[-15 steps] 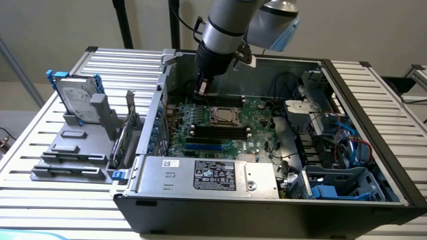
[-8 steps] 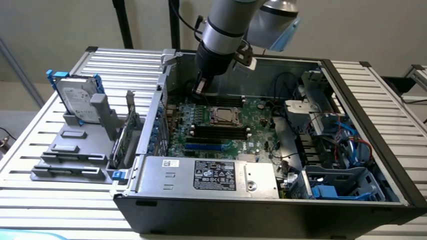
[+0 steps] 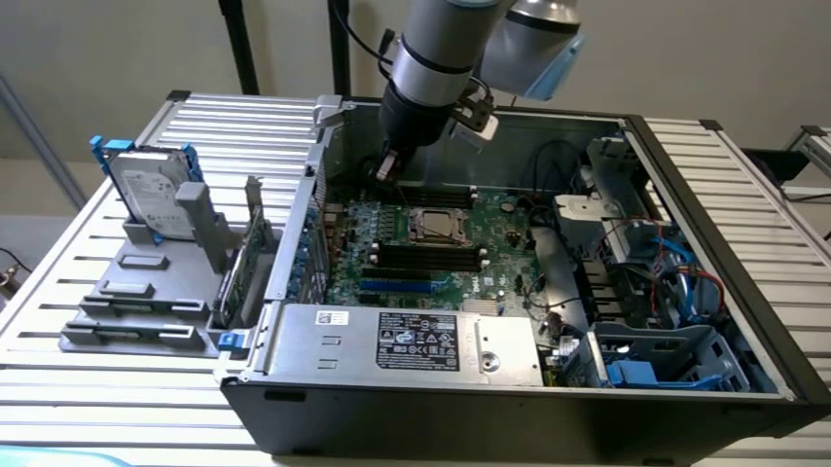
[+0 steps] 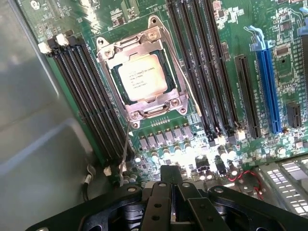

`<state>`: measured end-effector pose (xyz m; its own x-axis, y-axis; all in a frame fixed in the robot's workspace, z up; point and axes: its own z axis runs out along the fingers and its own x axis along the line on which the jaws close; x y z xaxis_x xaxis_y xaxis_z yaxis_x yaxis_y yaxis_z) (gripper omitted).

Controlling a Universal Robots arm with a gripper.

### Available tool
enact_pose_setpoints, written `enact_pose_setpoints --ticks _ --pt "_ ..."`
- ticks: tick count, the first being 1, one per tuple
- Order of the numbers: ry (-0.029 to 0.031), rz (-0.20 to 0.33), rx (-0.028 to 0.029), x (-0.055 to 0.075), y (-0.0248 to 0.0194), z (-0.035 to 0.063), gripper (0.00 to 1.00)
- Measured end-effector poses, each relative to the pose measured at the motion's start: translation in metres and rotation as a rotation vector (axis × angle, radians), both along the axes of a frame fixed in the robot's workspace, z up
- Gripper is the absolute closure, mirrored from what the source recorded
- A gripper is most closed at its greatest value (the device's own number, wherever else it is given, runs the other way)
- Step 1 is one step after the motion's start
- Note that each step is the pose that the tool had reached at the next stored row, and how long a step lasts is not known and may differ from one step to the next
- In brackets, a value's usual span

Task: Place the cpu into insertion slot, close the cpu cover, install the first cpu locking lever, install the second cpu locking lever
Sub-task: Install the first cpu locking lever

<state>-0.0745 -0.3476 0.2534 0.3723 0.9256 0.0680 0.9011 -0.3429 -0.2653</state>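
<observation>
The cpu [image 4: 143, 78] lies flat in the insertion slot [image 4: 117, 88], silvery face up; in the exterior view it sits mid-board [image 3: 437, 225]. The cpu cover [image 4: 169, 99] is down over it, framing its edges. One thin locking lever [image 4: 125, 151] sticks out from the socket's corner toward the gripper. A second lever [image 4: 186, 79] lies along the socket's side. My gripper [image 4: 172, 190] is shut with nothing in it, above the board a short way from the socket. In the exterior view the gripper [image 3: 385, 173] hangs inside the case near the far wall, on the exterior view's left of the socket.
Black memory slots [image 4: 202, 67] flank the socket on both sides. A blue card slot [image 4: 269, 86] lies beyond them. The case's grey metal wall [image 4: 38, 144] stands close by. A power supply [image 3: 409, 341], a drive cage with cables [image 3: 649, 282] and a hard drive [image 3: 150, 190] outside surround the board.
</observation>
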Motion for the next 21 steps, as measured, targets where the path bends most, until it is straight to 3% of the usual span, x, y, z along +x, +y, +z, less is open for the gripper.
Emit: enact_pose_setpoints --ticks 3,10,13,14,21 --pt "0.0027 -0.009 0.0057 -0.004 0.0 0.0 0.89" --pt "0.0109 -0.058 0.0132 -0.005 0.0 0.0 0.89" --pt "0.0116 -0.077 0.0247 -0.007 0.0 -0.0001 0.89" --pt "0.0116 -0.081 0.0262 -0.008 0.0002 -0.0004 0.89" --pt "0.0114 -0.112 0.0298 -0.016 0.0022 -0.0059 0.89"
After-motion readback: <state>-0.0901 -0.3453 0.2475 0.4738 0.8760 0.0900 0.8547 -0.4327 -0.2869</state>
